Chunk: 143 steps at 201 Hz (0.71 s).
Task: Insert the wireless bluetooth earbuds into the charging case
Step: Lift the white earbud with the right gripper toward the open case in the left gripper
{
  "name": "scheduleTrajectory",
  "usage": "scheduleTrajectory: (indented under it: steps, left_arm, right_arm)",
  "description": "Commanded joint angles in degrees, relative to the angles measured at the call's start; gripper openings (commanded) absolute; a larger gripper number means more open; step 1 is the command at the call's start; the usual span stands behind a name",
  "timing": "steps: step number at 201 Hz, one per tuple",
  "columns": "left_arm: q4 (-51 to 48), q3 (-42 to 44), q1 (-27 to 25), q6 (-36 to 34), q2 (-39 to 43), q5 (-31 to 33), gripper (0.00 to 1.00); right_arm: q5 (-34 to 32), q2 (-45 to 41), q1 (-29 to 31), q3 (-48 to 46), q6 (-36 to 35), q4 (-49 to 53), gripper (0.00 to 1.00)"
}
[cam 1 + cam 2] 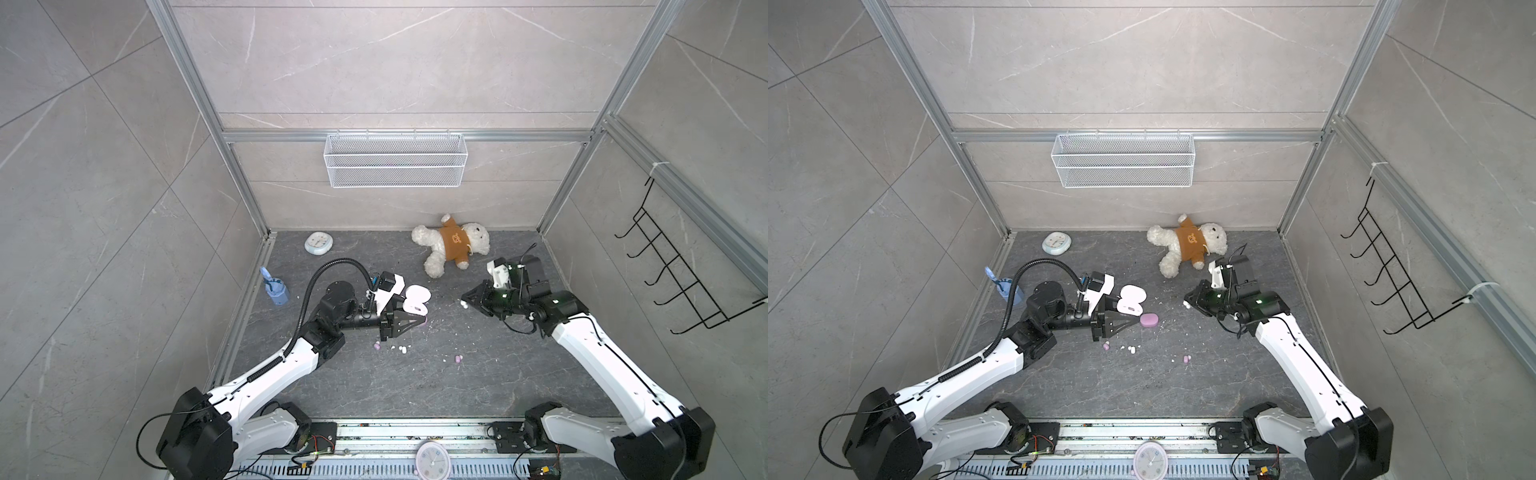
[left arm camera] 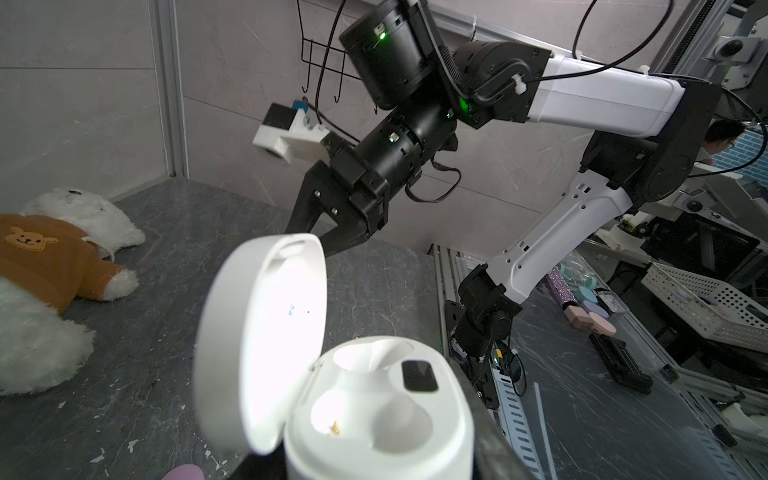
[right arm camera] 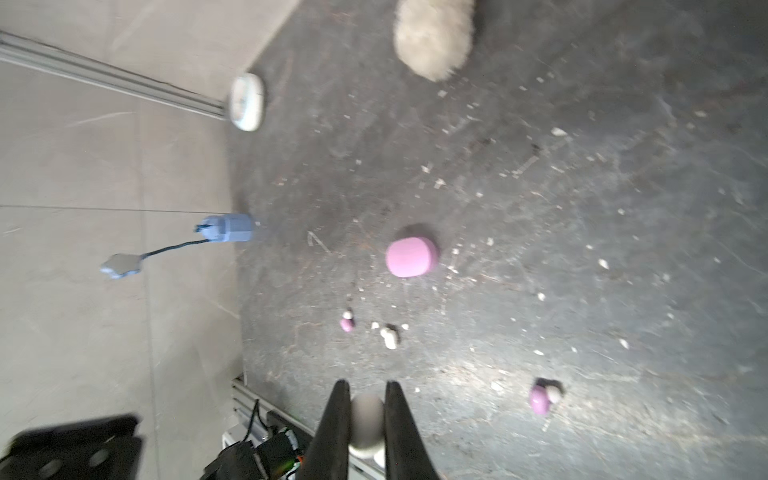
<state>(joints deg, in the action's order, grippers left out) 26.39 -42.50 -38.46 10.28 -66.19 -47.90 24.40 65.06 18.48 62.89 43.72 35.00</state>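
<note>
Both clamp: left gripper (image 1: pixel 419 320) on the open charging case (image 2: pixel 365 419), right gripper (image 3: pixel 367 399) across a white earbud (image 3: pixel 366 424), judged light, slippery, best pinched mid-body.

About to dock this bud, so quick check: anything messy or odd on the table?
Yes. White crumbs litter the dark tabletop, some right beside the loose white earbud, which they resemble in colour. They could be mistaken for a bud.
</note>
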Motion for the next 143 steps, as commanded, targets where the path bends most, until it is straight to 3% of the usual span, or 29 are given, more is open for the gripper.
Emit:
scheduleTrajectory:
  steps: [1, 52, 94, 143]
  left_arm:
    - [5.9, -3.3, 0.1, 1.4, -1.0, -2.8, 0.28]
    - [11.6, -6.0, 0.2, 3.7, -4.6, -4.8, 0.27]
    - [23.3, -6.7, 0.1, 10.6, -8.7, -6.5, 0.27]
    - [30.6, -7.1, -0.7, 14.9, -9.5, -7.2, 0.27]
  right_arm:
    - [4.8, -2.6, 1.0, 4.0, 0.9, -1.3, 0.09]
    - [7.9, -5.7, 7.1, 11.2, 0.3, -3.6, 0.09]
    - [6.6, -4.7, 15.9, 13.8, 0.1, -8.5, 0.09]
    - [4.0, -3.6, 19.6, 14.3, -0.6, -10.0, 0.09]
